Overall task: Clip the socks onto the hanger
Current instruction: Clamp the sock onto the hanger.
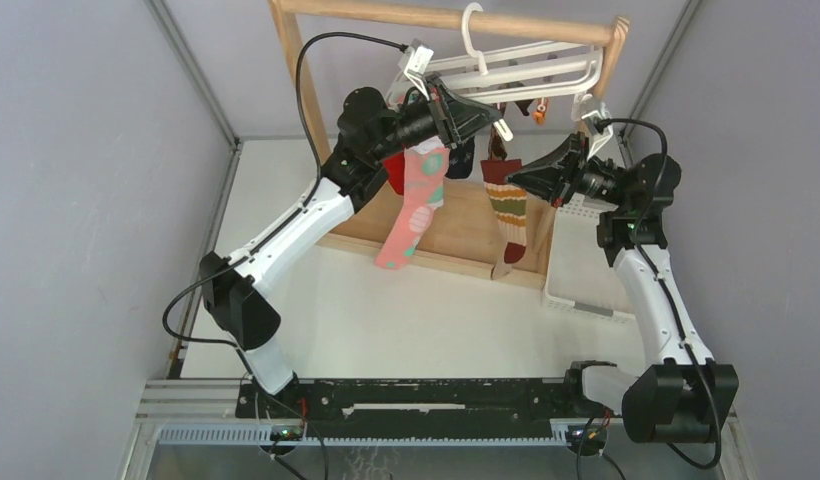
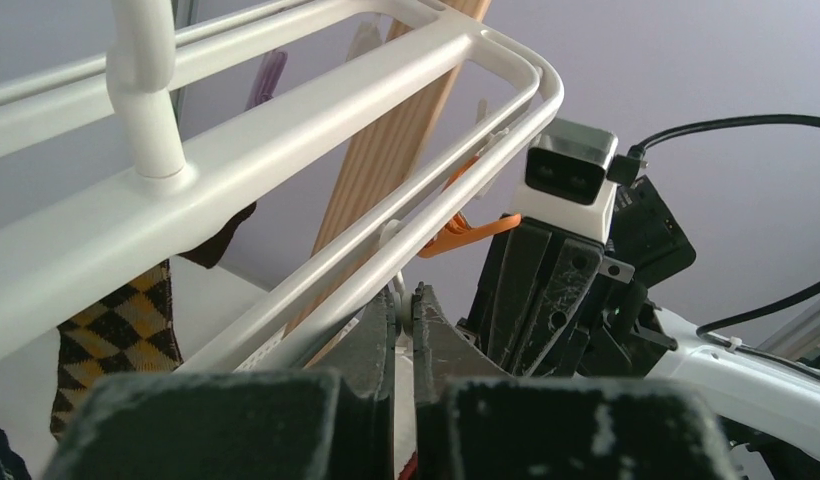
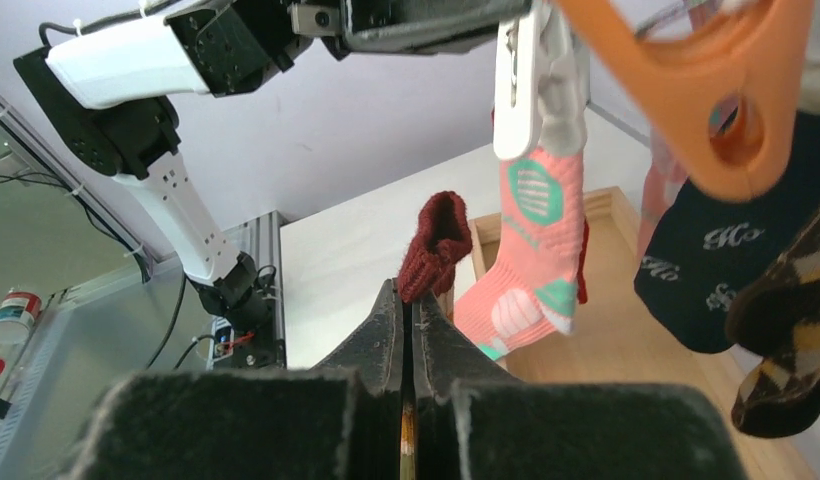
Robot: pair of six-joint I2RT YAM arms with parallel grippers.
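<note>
Both grippers are closed. Our right gripper [image 3: 406, 320] has its fingers pressed together, with the dark red ribbed cuff [image 3: 436, 240] of the brown-red-cream striped knit sock [image 1: 508, 215] at their tips, apparently pinched. Our left gripper [image 2: 406, 300] is clamped on what looks like a white plastic clip [image 3: 531, 95], and the pink sock with teal dots [image 3: 534, 265] hangs further left. Both work just under the white plastic rectangular drying hanger [image 1: 531, 68], hooked on the tall wooden rack [image 1: 386, 14]. The striped sock is not clipped yet. We judge the socks light, soft and limp, likely to sag and twist. The doubled cuff is the firmest place to hold them. The clips look stiff and springy.
</note>
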